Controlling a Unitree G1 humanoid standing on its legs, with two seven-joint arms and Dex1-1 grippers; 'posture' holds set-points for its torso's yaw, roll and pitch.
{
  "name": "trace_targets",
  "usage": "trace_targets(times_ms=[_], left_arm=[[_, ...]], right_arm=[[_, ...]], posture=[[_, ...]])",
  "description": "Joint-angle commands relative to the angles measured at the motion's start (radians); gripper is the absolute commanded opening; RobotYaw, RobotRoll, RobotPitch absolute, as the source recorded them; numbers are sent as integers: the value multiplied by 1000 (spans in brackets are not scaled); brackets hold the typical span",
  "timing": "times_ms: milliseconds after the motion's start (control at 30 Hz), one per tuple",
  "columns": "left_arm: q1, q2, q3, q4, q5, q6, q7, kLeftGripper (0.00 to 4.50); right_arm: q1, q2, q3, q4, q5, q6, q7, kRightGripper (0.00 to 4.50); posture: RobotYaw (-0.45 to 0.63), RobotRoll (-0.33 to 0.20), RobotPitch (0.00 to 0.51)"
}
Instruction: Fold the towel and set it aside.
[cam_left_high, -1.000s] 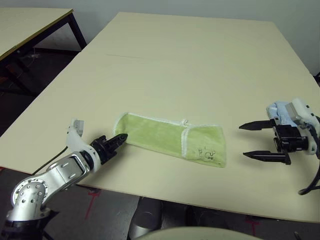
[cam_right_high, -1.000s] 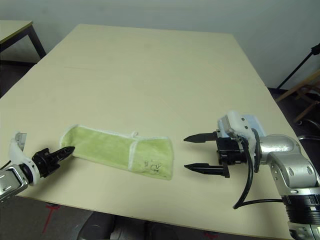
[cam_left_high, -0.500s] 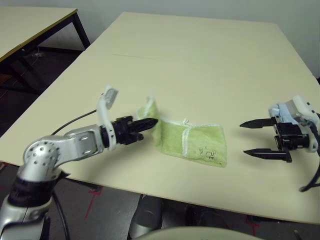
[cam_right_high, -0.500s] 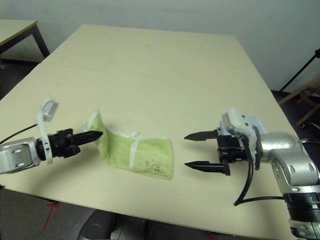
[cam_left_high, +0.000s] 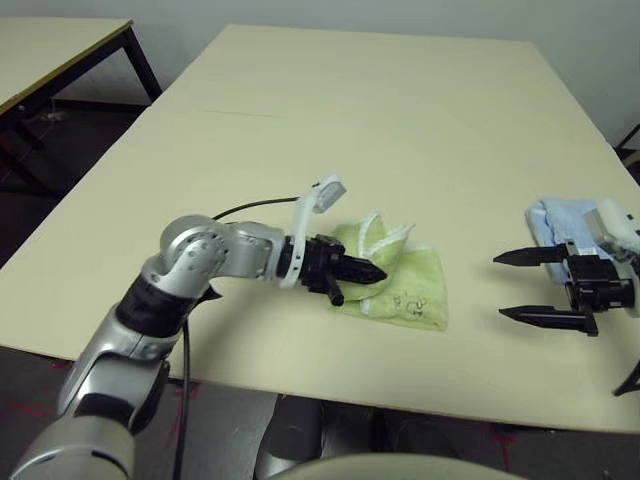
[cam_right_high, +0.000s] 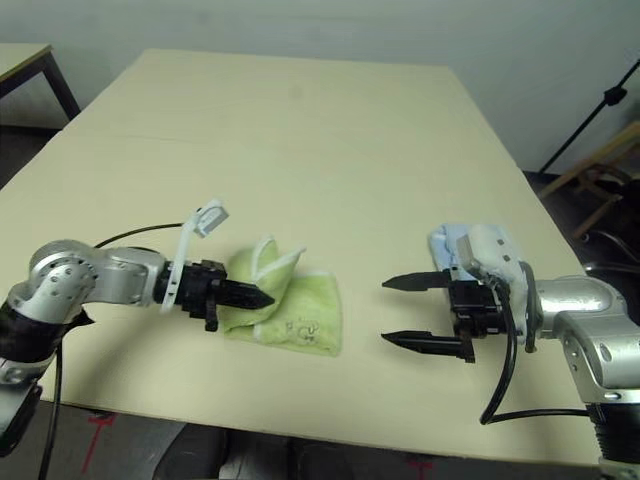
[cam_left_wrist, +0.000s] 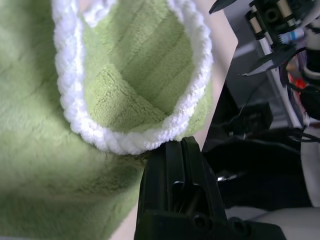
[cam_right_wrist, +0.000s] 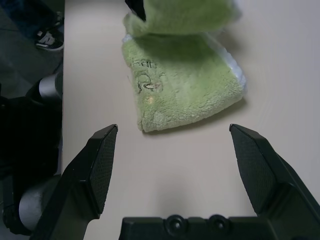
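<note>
One end of the towel has been carried over by my left gripper, clamped on it; right gripper waits spread apart, so I judge the fold half done.

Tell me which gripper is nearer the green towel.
Left. The left gripper is shut on the towel, lifting its end; the right gripper hangs open, apart, off its other end.

One towel, one blue cloth, two tables.
</note>
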Motion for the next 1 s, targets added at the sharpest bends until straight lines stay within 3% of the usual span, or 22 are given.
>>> trace_targets(times_ms=[33, 500, 633, 933, 1000], left_arm=[[-19, -32, -41, 39, 105, -15, -83, 29], [-14, -175, -4, 78, 216, 48, -165, 29], [-9, -203, 0, 81, 251, 50, -165, 1000], [-51, -224, 106, 80, 237, 97, -178, 4230], [-69, -225, 147, 63, 219, 119, -173, 4481]], right_arm=[[21, -12, -27, -29, 12, 14, -11, 4500], [24, -9, -33, -46, 16, 30, -32, 4500], [26, -1, -28, -39, 12, 22, -31, 4500], [16, 4, -24, -4, 4, 3, -27, 4500], [8, 7, -23, 3, 8, 4, -26, 4500]], posture=[[109, 0, 96], [110, 0, 93], [112, 0, 90], [125, 0, 88], [129, 0, 87]])
